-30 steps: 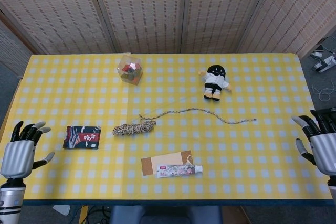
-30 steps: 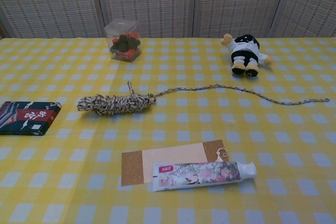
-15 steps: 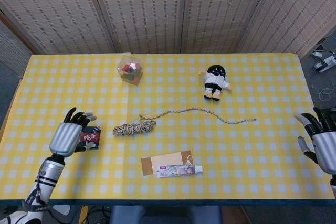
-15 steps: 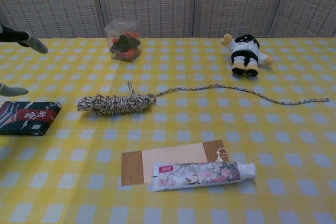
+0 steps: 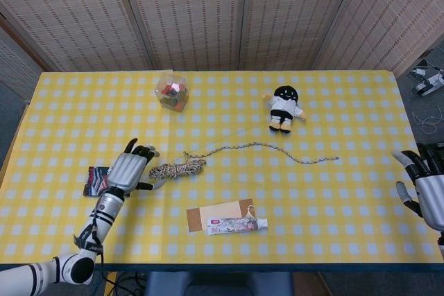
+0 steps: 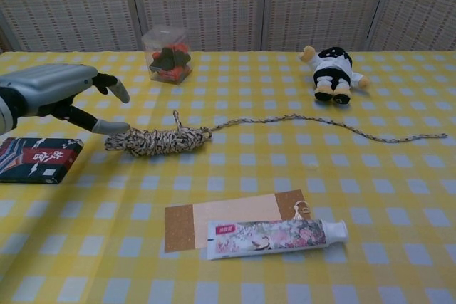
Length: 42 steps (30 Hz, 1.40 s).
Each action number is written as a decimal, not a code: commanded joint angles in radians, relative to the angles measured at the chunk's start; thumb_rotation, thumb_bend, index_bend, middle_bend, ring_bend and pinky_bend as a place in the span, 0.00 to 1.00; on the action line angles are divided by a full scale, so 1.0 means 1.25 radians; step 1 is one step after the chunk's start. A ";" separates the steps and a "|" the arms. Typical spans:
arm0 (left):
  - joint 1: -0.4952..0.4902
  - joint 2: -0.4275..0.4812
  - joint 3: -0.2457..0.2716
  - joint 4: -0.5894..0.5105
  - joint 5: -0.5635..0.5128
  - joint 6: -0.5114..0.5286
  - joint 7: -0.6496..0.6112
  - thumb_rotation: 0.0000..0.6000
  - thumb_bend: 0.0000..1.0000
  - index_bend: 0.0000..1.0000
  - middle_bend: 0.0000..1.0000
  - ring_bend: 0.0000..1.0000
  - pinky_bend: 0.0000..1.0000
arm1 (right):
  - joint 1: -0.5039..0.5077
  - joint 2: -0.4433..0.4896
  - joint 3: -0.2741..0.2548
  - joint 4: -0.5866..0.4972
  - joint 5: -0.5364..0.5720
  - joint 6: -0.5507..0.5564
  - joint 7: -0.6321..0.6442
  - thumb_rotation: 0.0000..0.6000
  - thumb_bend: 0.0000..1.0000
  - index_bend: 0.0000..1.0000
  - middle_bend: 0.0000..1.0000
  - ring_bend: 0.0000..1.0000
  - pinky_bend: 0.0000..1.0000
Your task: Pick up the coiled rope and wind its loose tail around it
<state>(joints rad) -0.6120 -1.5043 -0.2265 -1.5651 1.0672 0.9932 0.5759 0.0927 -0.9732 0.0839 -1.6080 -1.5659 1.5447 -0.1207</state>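
The yellow-and-white checked table (image 5: 333,199) is carrying the speckled coiled rope (image 5: 177,168), its thin loose tail (image 5: 277,149) trailing rightward. The silver left hand (image 5: 129,170) is hovering just beside the coil, fingers apart, holding nothing. The right hand (image 5: 424,179) is waiting at the table's edge, fingers spread.

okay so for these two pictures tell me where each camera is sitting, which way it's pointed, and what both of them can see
Head view: high above the near table edge, looking steeply down; shows the left hand and forearm by the coiled rope, and the right hand at the right edge.
Chest view: low at the near edge, facing across toward the screens; shows only the left hand.
Shared: rope, its loose tail, toothpaste tube, plush doll, left hand.
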 commanded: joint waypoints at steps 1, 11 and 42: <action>-0.027 -0.042 0.000 0.050 -0.032 -0.013 0.010 0.45 0.20 0.34 0.25 0.21 0.00 | -0.001 0.001 0.000 0.000 0.001 0.001 0.000 1.00 0.39 0.22 0.25 0.10 0.16; -0.067 -0.132 0.009 0.150 -0.057 -0.005 0.015 0.55 0.20 0.36 0.25 0.21 0.00 | -0.010 0.004 -0.001 0.003 0.007 0.006 0.008 1.00 0.39 0.22 0.25 0.10 0.16; -0.113 -0.264 -0.004 0.304 -0.083 -0.001 -0.019 0.67 0.20 0.50 0.41 0.31 0.00 | -0.032 0.011 -0.004 0.006 0.015 0.023 0.021 1.00 0.39 0.22 0.25 0.10 0.16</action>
<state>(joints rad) -0.7506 -1.8313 -0.2304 -1.1887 0.9656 0.9929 0.5488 0.0534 -0.9599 0.0784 -1.6003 -1.5472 1.5731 -0.0951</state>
